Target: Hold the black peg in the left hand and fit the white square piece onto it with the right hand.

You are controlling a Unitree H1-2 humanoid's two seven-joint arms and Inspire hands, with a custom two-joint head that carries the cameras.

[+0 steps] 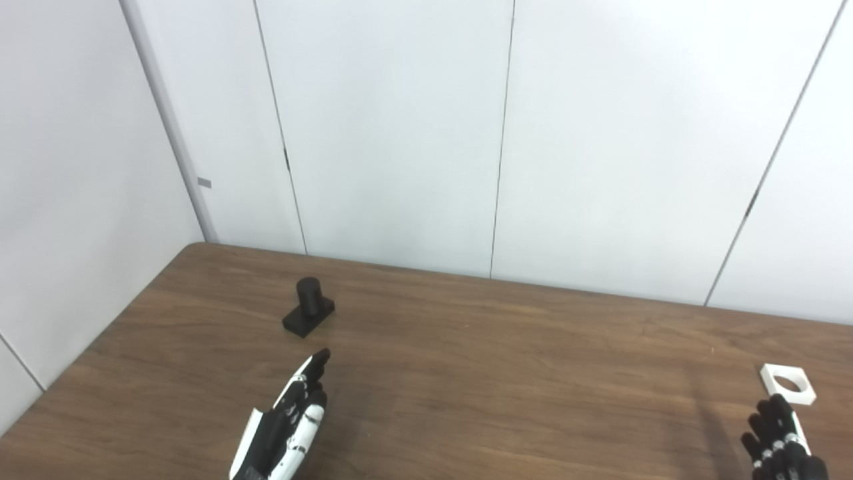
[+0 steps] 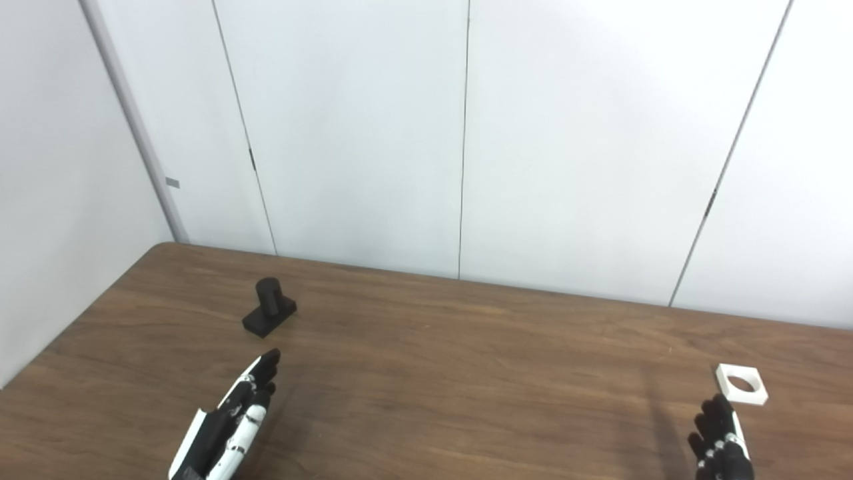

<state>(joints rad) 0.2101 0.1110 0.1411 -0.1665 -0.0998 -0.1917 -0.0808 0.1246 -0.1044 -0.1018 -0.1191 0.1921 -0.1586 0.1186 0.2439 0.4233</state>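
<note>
Left eye view shows more of the right hand (image 1: 783, 443) than the right eye view | left hand (image 1: 286, 420) empty, fingers straight and together, pointing at the black peg (image 1: 308, 307) upright on the table (image 1: 500, 373), not touching | right hand empty, fingers extended, just short of the white square piece (image 1: 788, 384) lying flat

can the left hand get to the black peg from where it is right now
Probably yes. The left hand is open, empty, fingers aimed toward the black peg, with only bare table between them.
</note>
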